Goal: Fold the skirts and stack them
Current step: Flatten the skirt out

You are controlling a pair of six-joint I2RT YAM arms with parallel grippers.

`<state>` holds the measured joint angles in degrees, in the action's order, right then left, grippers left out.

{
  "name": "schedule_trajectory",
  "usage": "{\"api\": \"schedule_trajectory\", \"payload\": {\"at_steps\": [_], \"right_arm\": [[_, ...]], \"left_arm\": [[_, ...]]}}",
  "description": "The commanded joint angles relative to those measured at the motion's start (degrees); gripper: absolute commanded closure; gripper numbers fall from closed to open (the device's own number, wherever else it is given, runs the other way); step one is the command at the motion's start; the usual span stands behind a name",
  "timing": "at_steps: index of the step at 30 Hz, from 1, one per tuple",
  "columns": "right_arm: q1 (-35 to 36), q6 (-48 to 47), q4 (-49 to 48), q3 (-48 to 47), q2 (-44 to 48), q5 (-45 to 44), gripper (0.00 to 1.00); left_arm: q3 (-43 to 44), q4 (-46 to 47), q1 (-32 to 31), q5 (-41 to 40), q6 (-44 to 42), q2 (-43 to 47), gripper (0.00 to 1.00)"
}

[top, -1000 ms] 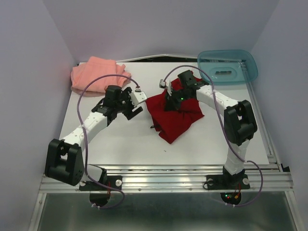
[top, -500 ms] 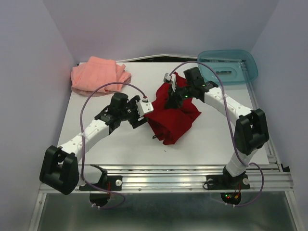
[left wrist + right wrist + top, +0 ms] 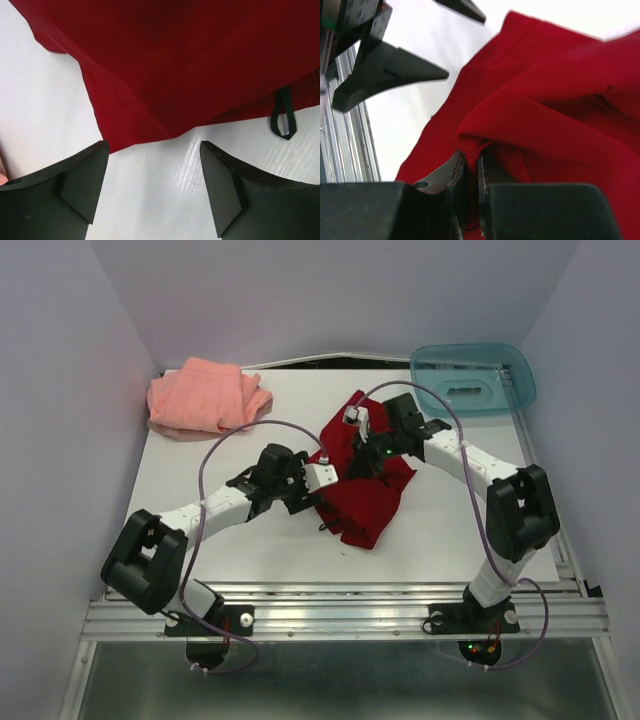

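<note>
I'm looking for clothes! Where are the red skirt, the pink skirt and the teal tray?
Deep red cloth skirt (image 3: 372,502): top view, its lower flat part.
Salmon-pink cloth skirt (image 3: 205,398): top view, its middle.
Translucent teal plastic tray (image 3: 470,352): top view, its far edge.

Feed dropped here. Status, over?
Left tool open at edge of red skirt. Right tool shut on red skirt. Pink skirt far-left, untouched. Nothing in the way.

Deep red skirt (image 3: 375,505), salmon-pink skirt (image 3: 200,398), teal tray (image 3: 500,360), white table (image 3: 430,540).
</note>
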<state>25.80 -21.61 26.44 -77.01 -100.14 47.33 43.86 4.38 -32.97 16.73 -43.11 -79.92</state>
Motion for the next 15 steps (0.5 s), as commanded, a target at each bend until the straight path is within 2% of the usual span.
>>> {"api": "schedule_trajectory", "payload": {"at_steps": [1,5,6,7,9,12,15], "right_arm": [[-3.9,0.8,-2.0,2.3,1.5,-3.1,0.99],[-5.9,0.4,-2.0,2.8,2.4,-6.2,0.91],[-5.9,0.8,-2.0,2.1,2.6,-7.0,0.84],[-5.9,3.1,-2.0,1.4,2.8,-8.0,0.54],[-5.9,6.6,-1.5,-1.3,3.0,-9.4,0.24],[-5.9,9.6,-0.6,-2.4,5.7,-11.8,0.07],[-5.9,8.9,4.0,-1.9,10.5,-16.1,0.02]], "left_arm": [[0.5,2.7,0.0,-7.2,1.5,-1.4,0.16],[1.4,0.3,0.5,-4.7,5.0,1.5,0.16],[1.9,-2.0,0.5,-4.3,6.4,3.0,0.15],[3.2,-3.2,0.7,-3.3,7.9,3.8,0.15],[4.0,-6.3,1.6,-1.4,13.3,6.0,0.15],[4.0,-8.9,2.0,-0.3,19.8,8.0,0.15],[3.6,-11.7,3.0,0.5,25.6,7.2,0.15]]}}
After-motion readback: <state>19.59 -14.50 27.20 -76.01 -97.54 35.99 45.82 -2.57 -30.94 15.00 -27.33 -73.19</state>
